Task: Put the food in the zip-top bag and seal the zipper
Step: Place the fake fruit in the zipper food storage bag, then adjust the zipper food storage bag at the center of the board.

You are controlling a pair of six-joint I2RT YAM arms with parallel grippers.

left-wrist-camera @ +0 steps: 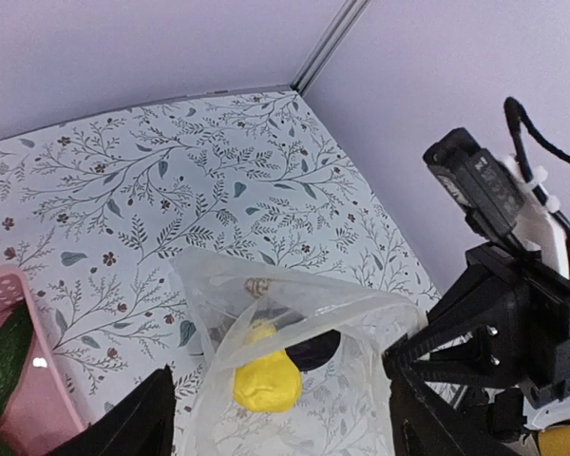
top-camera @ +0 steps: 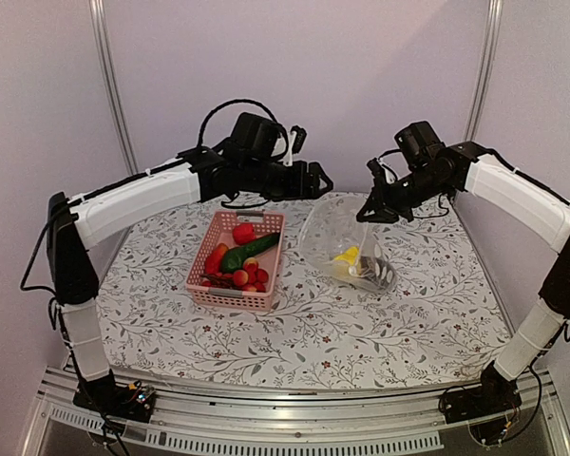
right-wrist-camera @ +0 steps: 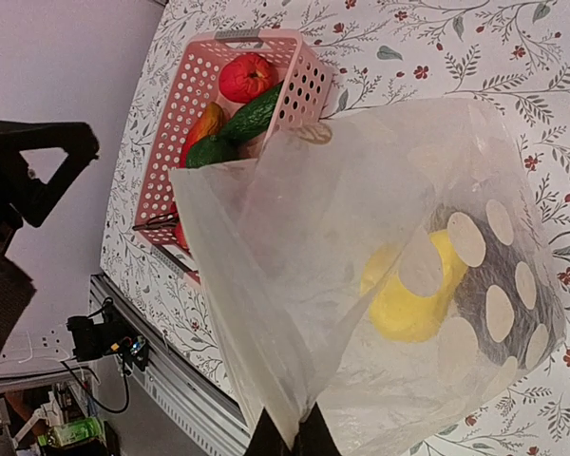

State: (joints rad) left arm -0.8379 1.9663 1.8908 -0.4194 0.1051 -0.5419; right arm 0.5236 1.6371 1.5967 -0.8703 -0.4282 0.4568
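The clear zip-top bag [top-camera: 334,236] [left-wrist-camera: 294,313] [right-wrist-camera: 361,218] stands on the table to the right of the basket, with its mouth lifted. My right gripper [top-camera: 374,211] [right-wrist-camera: 290,442] is shut on the bag's upper edge. A yellow food piece [top-camera: 347,255] [left-wrist-camera: 264,382] [right-wrist-camera: 408,309] and a dark purple one [left-wrist-camera: 315,353] [right-wrist-camera: 475,294] lie inside the bag. My left gripper [top-camera: 315,180] [left-wrist-camera: 275,418] hangs open above the bag's mouth with nothing between its fingers. I cannot make out the zipper.
The pink basket [top-camera: 230,296] [right-wrist-camera: 171,142] [left-wrist-camera: 24,285] at centre left holds a red round fruit [top-camera: 243,232] [right-wrist-camera: 247,76], a green cucumber [top-camera: 249,252] [right-wrist-camera: 252,116] and several small red pieces. The back wall and metal posts stand close behind both arms.
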